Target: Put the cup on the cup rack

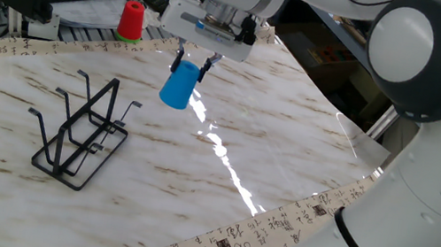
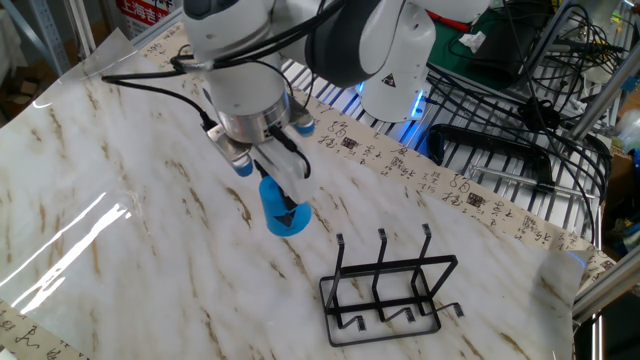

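While the hand (image 1: 191, 66) grips the blue cup (image 1: 178, 88) by its narrow end, the cup hangs tilted above the table (image 1: 287, 153), clear of its surface.
Its fingers (image 2: 290, 170) pinch the cup's upper part, wider end pointing down. The black wire cup rack (image 1: 81, 129) stands apart from the cup, nearer one table corner, pegs bare. A red cup (image 1: 132, 21) sits beyond the far edge.

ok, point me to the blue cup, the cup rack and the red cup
blue cup (image 1: 177, 89), one fixed view, on its side wall below the fingers.
cup rack (image 2: 386, 267), the other fixed view, on the top bar of its frame.
red cup (image 1: 131, 22), one fixed view, on its body.
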Tool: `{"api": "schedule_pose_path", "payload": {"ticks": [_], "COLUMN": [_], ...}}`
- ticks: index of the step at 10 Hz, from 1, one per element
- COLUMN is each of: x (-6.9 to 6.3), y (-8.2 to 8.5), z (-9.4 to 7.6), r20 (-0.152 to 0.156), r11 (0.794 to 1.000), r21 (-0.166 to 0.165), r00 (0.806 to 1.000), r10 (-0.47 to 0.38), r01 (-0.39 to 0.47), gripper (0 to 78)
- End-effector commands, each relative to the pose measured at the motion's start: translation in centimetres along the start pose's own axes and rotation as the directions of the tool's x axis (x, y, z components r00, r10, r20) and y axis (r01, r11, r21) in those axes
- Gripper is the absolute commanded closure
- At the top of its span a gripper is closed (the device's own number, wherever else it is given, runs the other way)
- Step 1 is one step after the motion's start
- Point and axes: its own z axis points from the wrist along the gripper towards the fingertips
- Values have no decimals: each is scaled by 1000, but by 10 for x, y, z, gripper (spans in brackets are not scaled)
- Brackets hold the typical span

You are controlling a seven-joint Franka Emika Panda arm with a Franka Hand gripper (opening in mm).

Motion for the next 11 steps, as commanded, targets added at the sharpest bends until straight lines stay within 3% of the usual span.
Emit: {"api": "schedule_pose_path", "payload": {"ticks": [1,3,5,7,11], "x": [0,0,0,13,30], "y": [0,0,0,13,33], "z": [-1,-1,-1,-6,-5], "r20": [37,34,22,5,-8], "r11": [987,979,982,993,996], "r21": [16,12,-1,-14,-32], "r00": [986,979,982,993,997], "r10": [-162,-201,-188,-120,-82], "r01": [162,201,188,120,81], "gripper": [763,763,763,763,763]}}
